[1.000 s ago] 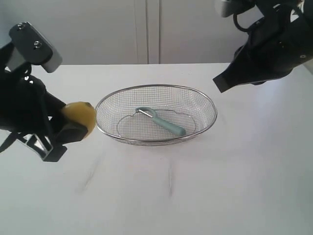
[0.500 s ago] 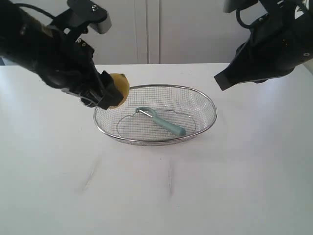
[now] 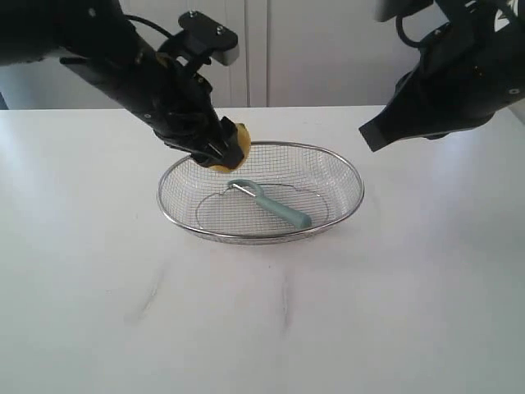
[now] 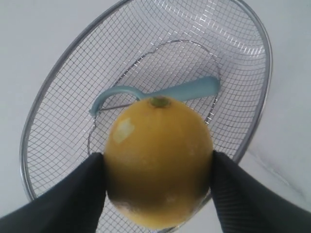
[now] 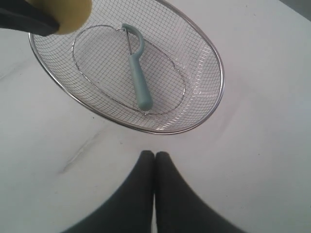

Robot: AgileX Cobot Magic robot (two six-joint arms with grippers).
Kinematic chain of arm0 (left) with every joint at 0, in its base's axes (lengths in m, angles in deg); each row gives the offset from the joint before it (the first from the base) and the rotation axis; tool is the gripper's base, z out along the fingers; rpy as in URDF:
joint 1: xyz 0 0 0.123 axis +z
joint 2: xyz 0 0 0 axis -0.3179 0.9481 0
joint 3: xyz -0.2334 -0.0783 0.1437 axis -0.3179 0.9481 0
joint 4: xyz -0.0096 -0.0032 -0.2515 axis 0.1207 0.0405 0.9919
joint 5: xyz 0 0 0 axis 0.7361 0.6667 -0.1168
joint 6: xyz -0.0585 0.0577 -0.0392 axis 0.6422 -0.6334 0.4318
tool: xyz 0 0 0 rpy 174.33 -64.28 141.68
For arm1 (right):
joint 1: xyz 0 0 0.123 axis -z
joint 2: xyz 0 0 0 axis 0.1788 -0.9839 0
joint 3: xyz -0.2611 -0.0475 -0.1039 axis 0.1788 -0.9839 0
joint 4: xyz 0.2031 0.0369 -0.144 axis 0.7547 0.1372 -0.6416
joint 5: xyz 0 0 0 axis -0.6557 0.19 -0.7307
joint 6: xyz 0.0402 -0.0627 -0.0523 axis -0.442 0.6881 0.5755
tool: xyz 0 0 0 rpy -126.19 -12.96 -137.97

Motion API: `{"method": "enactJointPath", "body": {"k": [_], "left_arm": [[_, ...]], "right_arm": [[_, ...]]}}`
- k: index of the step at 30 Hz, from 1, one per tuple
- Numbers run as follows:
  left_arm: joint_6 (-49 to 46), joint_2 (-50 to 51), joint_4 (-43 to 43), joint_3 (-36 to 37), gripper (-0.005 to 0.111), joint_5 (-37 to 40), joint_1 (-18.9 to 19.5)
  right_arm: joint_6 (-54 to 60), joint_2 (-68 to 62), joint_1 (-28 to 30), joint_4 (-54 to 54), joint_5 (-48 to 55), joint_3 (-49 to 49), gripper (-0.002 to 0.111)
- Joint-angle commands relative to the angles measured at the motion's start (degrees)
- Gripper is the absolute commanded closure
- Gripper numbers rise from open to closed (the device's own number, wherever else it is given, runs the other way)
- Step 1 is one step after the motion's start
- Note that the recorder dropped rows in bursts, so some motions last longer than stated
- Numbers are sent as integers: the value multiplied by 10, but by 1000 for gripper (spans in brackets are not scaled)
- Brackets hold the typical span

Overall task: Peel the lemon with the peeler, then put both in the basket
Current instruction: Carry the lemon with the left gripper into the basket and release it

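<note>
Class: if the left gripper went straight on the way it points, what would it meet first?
Probably the peeler lying in the basket, just beyond the held lemon; depth is unclear, so it could be the mesh beside it.

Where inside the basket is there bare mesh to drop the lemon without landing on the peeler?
Seen from the exterior view, two bare patches of mesh: between the peeler and the far right rim of the basket, and between the peeler and the near left rim. The middle is crowded: the peeler lies slantwise across it.

Peeler point(image 3: 273, 204) in basket point(image 3: 349, 168)
</note>
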Motion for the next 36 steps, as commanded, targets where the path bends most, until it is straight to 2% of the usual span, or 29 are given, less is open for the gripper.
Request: {"method": "enactJointPath", "body": {"k": [1,13,17,31,33,36], "left_arm": [[6,43,5,-8,107,-39,2],[6,141,-3,-6,107,-171,14],[6,164,-38,-6,107,-174,14],[6,196,-38,-6,107,-174,14],[6,196,-38,-6,103,-175,14],[6,196,-38,-6,89,-175,14]], "right_arm": [[-1,5,2,0,1,-2,108],[-1,4,2,0,-2,-2,108],[-1,4,2,0,-2,-2,108],[-1,4,2,0,-2,-2,108],[-1,4,2,0,-2,-2,108],[-1,4,2,0,-2,-2,108]]}}
